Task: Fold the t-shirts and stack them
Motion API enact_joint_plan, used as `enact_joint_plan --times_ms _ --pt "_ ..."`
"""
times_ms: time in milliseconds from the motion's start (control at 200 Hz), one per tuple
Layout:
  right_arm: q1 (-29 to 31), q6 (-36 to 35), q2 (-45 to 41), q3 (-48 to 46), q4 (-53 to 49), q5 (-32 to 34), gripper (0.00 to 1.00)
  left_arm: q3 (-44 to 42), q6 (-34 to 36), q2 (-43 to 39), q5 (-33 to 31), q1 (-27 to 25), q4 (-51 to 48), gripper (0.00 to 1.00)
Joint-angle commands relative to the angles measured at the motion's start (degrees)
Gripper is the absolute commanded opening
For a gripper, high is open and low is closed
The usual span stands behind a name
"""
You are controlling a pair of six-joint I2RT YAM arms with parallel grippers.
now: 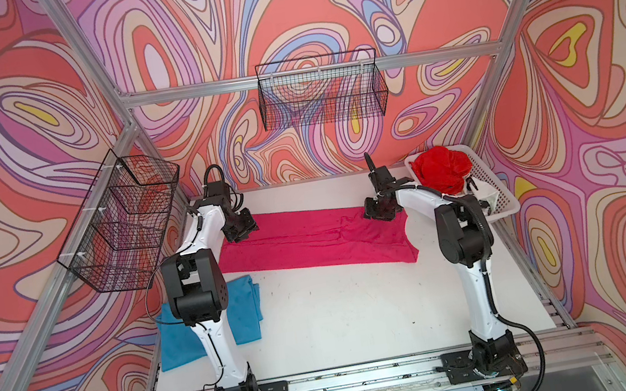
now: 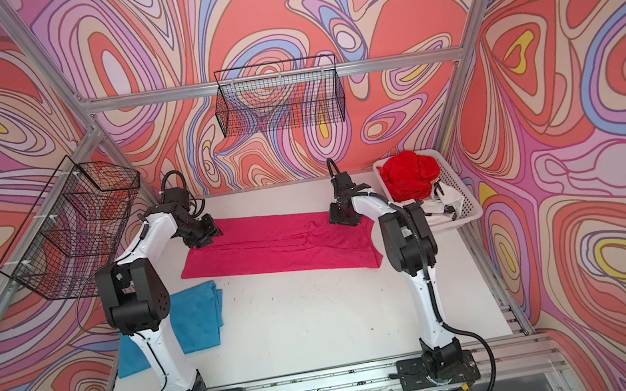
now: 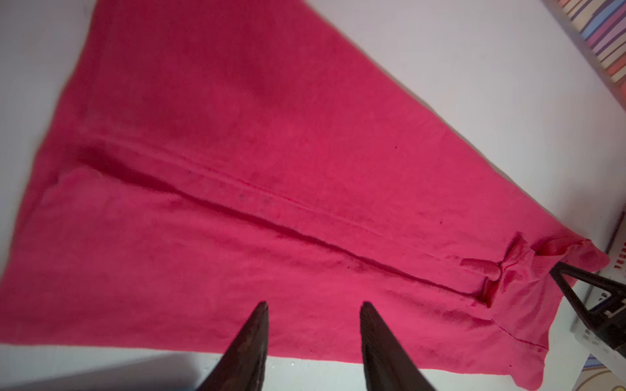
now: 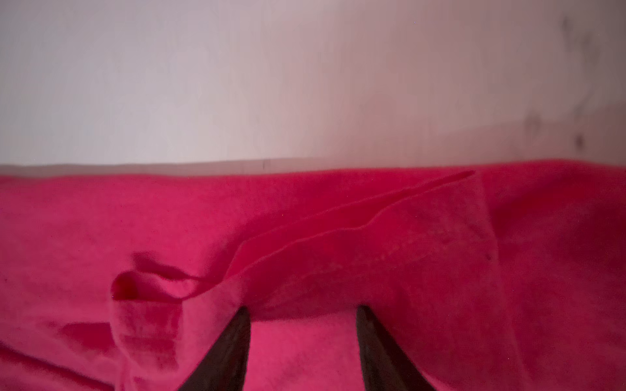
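Note:
The magenta-pink t-shirt [image 1: 310, 243] [image 2: 277, 248] lies folded into a long strip across the back of the table. My left gripper [image 1: 241, 232] [image 3: 313, 304] hangs open over the strip's left end, jaws apart above the near half, nothing between them. My right gripper [image 1: 379, 212] [image 4: 303, 309] is open low over the right end, its tips against a raised fold of the magenta-pink t-shirt [image 4: 338, 237]. A folded teal-blue t-shirt [image 1: 236, 313] [image 2: 198, 314] lies at the front left, partly hidden by the left arm. A bright red t-shirt [image 1: 442, 171] and a white one [image 1: 486, 196] sit crumpled in a basket.
The white plastic basket [image 1: 508, 203] stands at the table's back right corner, close behind the right arm. Black wire baskets hang on the back wall [image 1: 321, 90] and the left wall [image 1: 117, 221]. The table's bare white surface [image 1: 341, 310] stretches in front of the strip.

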Motion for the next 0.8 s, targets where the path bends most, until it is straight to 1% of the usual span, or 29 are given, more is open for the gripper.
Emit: enact_joint_plan --times_ms 0,50,100,145,180,260,361,466,541,611,676,761,796 --pt "-2.6 -5.0 9.9 9.9 -6.8 5.0 0.53 5.2 2.5 6.2 -1.0 0.0 -3.0 0.47" --pt "-3.1 -5.6 12.7 16.2 -8.9 6.1 0.53 8.3 2.7 8.9 -1.8 0.0 -3.4 0.47" --pt "-3.1 -6.1 13.3 20.6 -10.4 6.7 0.54 11.5 2.7 11.6 -2.5 0.0 -3.8 0.47" --pt "-2.9 -6.0 11.9 21.6 -10.6 6.9 0.55 14.6 2.8 14.0 -3.4 0.0 -4.8 0.47" --pt "-2.4 -5.7 9.6 20.4 -10.3 7.4 0.55 16.7 2.9 16.0 -3.9 0.0 -5.6 0.47" --pt "-0.3 -4.5 2.7 13.7 -8.5 8.1 0.57 20.6 3.2 19.7 -5.2 -0.1 -7.3 0.47" --pt "2.7 -1.7 -5.8 0.9 -5.1 7.5 0.57 21.9 3.6 22.5 -6.1 -0.2 -7.8 0.47" --pt "4.0 3.2 -11.6 -11.5 -0.9 3.6 0.57 21.8 3.8 24.1 -5.7 -0.8 -9.3 0.44" --pt "4.5 4.7 -13.3 -17.9 2.3 2.7 0.57 20.1 3.8 23.9 -3.9 -1.7 -10.6 0.43" --pt "4.3 4.7 -12.6 -20.2 3.8 3.9 0.57 15.8 3.4 22.0 -1.9 -2.9 -9.6 0.42" --pt "3.5 3.5 -10.8 -19.7 4.9 5.6 0.57 10.4 2.2 20.0 1.2 -3.7 -7.9 0.42" --pt "1.7 1.5 -6.9 -15.3 4.3 6.4 0.57 3.6 0.4 17.5 5.6 -4.5 -5.7 0.40" --pt "0.9 0.6 -4.9 -13.2 4.0 6.6 0.57 0.9 -0.2 16.2 6.4 -5.0 -5.2 0.40"
